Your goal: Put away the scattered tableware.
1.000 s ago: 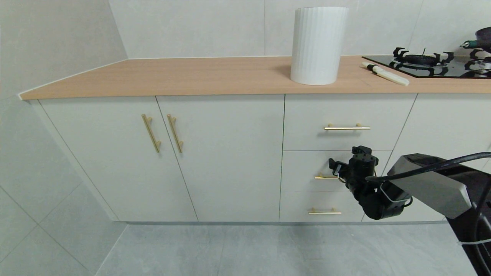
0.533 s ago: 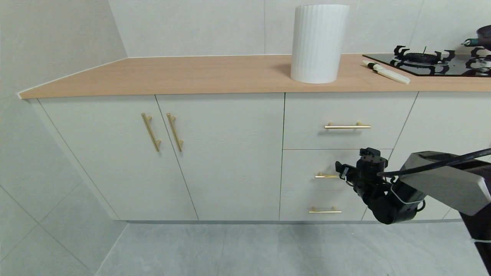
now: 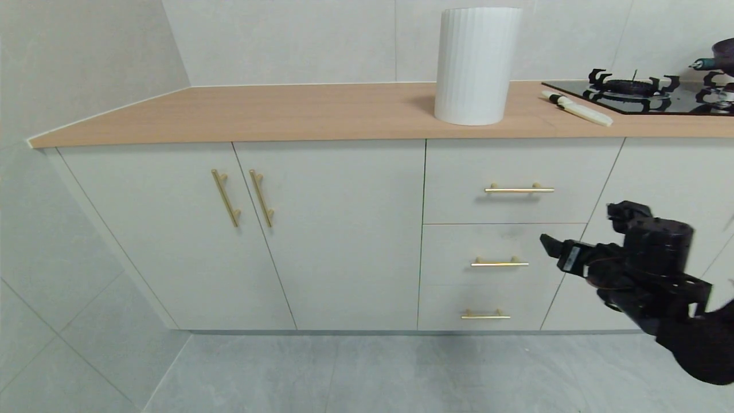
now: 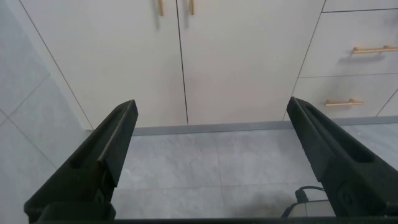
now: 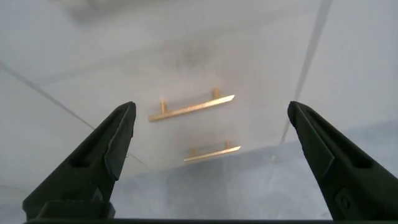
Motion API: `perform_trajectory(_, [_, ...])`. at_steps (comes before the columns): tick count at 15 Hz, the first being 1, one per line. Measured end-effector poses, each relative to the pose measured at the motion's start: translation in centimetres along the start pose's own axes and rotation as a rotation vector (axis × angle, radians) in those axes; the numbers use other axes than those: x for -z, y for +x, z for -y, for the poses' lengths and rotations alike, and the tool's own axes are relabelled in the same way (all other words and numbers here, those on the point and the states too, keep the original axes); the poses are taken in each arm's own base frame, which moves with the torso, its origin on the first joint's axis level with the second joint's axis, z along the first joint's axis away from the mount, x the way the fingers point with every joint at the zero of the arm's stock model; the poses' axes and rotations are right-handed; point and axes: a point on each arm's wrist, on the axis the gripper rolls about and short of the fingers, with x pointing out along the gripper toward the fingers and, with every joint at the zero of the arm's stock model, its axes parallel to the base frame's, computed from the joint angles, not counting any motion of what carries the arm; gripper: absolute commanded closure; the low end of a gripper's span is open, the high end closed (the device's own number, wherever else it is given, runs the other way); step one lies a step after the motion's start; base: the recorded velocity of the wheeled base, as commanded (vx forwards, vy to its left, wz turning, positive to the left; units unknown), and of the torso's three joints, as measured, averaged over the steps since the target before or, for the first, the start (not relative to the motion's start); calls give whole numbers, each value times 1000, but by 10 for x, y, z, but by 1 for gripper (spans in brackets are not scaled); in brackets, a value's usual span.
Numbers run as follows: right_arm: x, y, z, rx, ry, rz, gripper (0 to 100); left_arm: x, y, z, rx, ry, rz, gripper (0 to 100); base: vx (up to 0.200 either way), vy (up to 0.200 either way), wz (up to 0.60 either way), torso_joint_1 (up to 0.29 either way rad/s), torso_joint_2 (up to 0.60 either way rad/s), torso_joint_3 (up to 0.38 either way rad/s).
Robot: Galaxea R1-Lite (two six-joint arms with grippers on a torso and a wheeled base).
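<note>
Black left gripper [image 4: 210, 106] is hanging nearest me, well below the white ribbed canister [image 3: 476, 66], facing the floor tiles and the foot of the cabinets. Jaws are standing wide apart, gripping nothing.

Right gripper [image 3: 579, 225] is hovering lower than the canister and off to its right, in front of the drawer stack, apart from the middle drawer handle [image 3: 499, 263]. Jaws are likewise spread, nothing between them.

Wooden counter [image 3: 287, 115] is carrying the canister. Just right of the canister, a pale utensil [image 3: 576, 110] is lying flat and slightly angled, between the canister and the hob [image 3: 636, 92]. It is looking like a knife or spatula with a dark band near one end; I cannot tell which.

Judging the handling: it is looking light, stiff and slim, probably smooth, so likely to be skidding on the wood under a clumsy pinch. I am guessing the best hold is across its narrow width near the thicker end, gripped from above. It is lying low, so the fingertips would be nearly scraping the counter. The canister's open top is seeming the likely home for it.
</note>
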Motion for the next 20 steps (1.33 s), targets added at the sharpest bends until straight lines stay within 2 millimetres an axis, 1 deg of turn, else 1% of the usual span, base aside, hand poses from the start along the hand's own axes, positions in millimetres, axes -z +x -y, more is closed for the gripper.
perform_trajectory(1, [-14, -25, 4, -4, -14, 41, 0, 0, 0, 0, 0, 0, 0, 0, 0, 0, 0, 0, 0, 0])
perform_trajectory(3, [-36, -76, 17, 7, -54, 126, 0, 0, 0, 0, 0, 0, 0, 0, 0, 0, 0, 0, 0, 0])
perform_trajectory(5, [-45, -120, 32, 40, -96, 174, 0, 0, 0, 0, 0, 0, 0, 0, 0, 0, 0, 0, 0, 0])
perform_trajectory(7, [-48, -160, 46, 61, -117, 193, 0, 0, 0, 0, 0, 0, 0, 0, 0, 0, 0, 0, 0, 0])
perform_trajectory(9, [-47, -199, 61, 79, -142, 193, 0, 0, 0, 0, 0, 0, 0, 0, 0, 0, 0, 0, 0, 0])
perform_trajectory(13, [-29, -273, 91, 161, -218, 118, 0, 0, 0, 0, 0, 0, 0, 0, 0, 0, 0, 0, 0, 0])
perform_trajectory(14, [-25, -288, 97, 182, -224, 115, 0, 0, 0, 0, 0, 0, 0, 0, 0, 0, 0, 0, 0, 0])
perform_trajectory(15, [-23, -305, 101, 201, -213, 159, 0, 0, 0, 0, 0, 0, 0, 0, 0, 0, 0, 0, 0, 0])
perform_trajectory(17, [-14, -327, 105, 229, -193, 246, 0, 0, 0, 0, 0, 0, 0, 0, 0, 0, 0, 0, 0, 0])
perform_trajectory(18, [-6, -332, 106, 205, -189, 272, 0, 0, 0, 0, 0, 0, 0, 0, 0, 0, 0, 0, 0, 0])
perform_trajectory(20, [7, -332, 107, 161, -170, 296, 0, 0, 0, 0, 0, 0, 0, 0, 0, 0, 0, 0, 0, 0])
